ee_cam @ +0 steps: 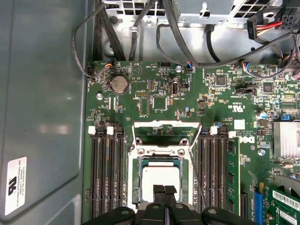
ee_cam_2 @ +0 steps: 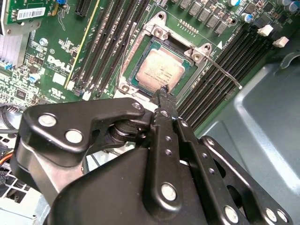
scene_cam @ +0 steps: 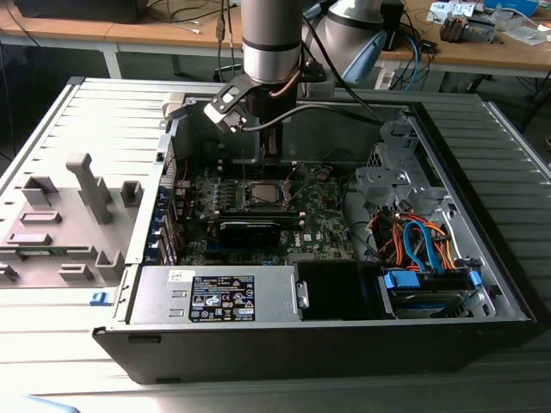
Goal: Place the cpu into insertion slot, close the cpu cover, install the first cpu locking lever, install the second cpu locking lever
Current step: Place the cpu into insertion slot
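CPU (ee_cam_2: 161,69) lies flat in the insertion slot (ee_cam: 136,180), its silvery-grey top facing up and the slot's dark frame showing around its edges. The slot sits on the green motherboard (ee_cam: 154,101) inside the open computer case (scene_cam: 482,172), with rows of long black memory slots (ee_cam: 108,173) on either side of it.

The CPU cover (ee_cam: 164,124) is not down over the chip. In the first wrist view it stands raised at the edge of the slot farthest from the claw, with green board visible through its square window. In the second wrist view a thin metal lever (ee_cam_2: 225,72) slants away from one corner of the slot and crosses over the memory slots.

The gripper (ee_cam_2: 163,90) hangs straight down from the arm into the case, right above the slot. Its two black fingers are pressed together with no gap and nothing between them. Their tips reach the edge of the CPU nearest the claw, but whether they touch the chip or hover just over it cannot be told.
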